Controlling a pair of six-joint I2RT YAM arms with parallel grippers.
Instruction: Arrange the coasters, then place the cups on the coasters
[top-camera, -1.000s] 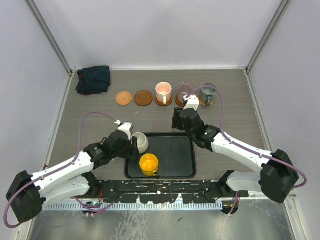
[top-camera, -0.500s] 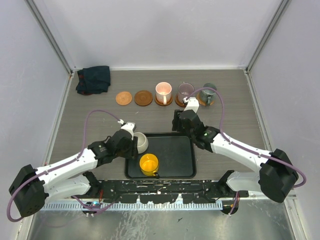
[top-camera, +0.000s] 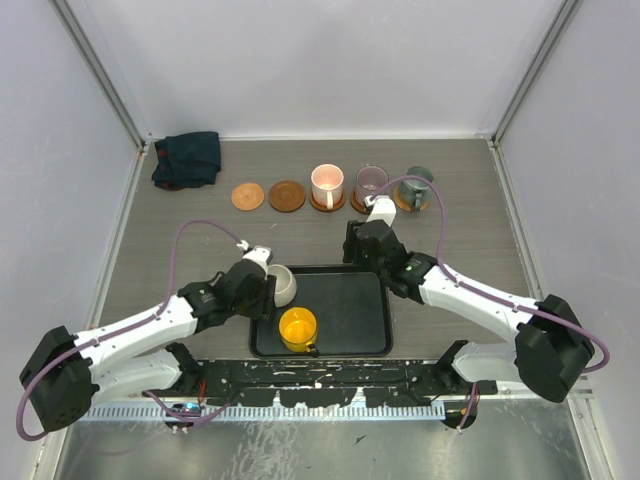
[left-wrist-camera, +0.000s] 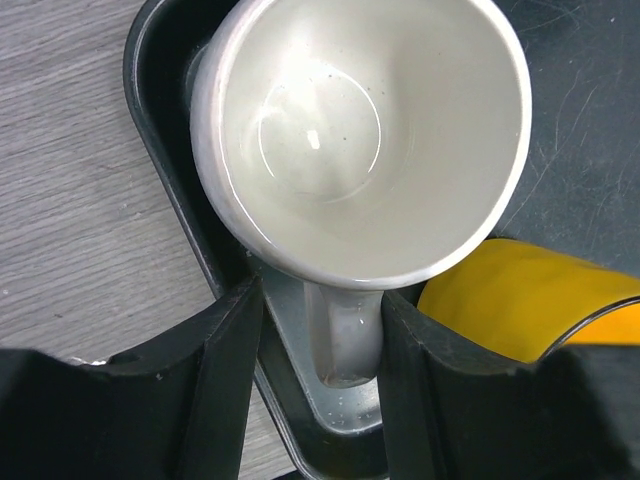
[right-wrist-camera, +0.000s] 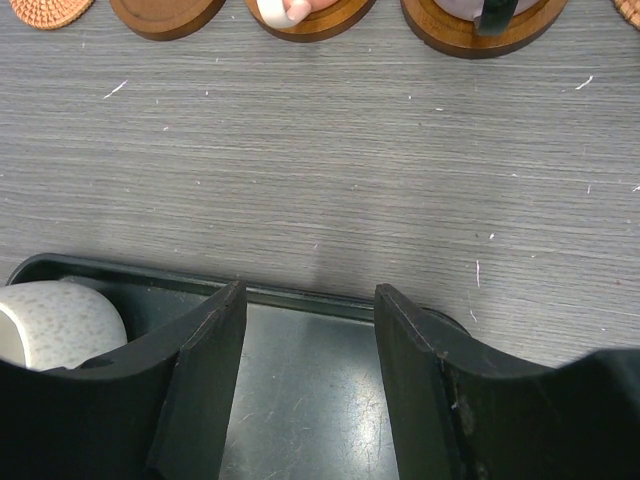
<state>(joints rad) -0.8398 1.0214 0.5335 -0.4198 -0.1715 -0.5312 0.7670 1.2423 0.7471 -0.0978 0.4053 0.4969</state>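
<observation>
Left wrist view: the left gripper (left-wrist-camera: 322, 300) has its fingers (left-wrist-camera: 225, 370) on either side of the handle (left-wrist-camera: 345, 335) of the cream-white cup (left-wrist-camera: 360, 130). One finger looks pressed against it while a sliver of gap shows at the other, so I cannot tell whether the pinch is made. The cup sits inside the left rim of the black tray (left-wrist-camera: 160, 60), with the yellow cup (left-wrist-camera: 520, 300) just beside the handle.

In the top view the right gripper (top-camera: 358, 245) hangs over the tray's far rim, jaws apart and holding nothing. The pink cup (top-camera: 327, 182), mauve cup (top-camera: 371, 181) and grey-green cup (top-camera: 417, 184) each stand on a coaster. The orange-brown coaster (top-camera: 248, 196) and brown coaster (top-camera: 286, 195) at the left of the row are bare.

The weak point is probably the hold. Gripped by a thin handle alone, the cup could swing or slip as it lifts. It could then catch on the tray rim or knock the yellow cup. On the way to a bare coaster, a hanging cup might also clip the pink cup or push the coaster out of line
</observation>
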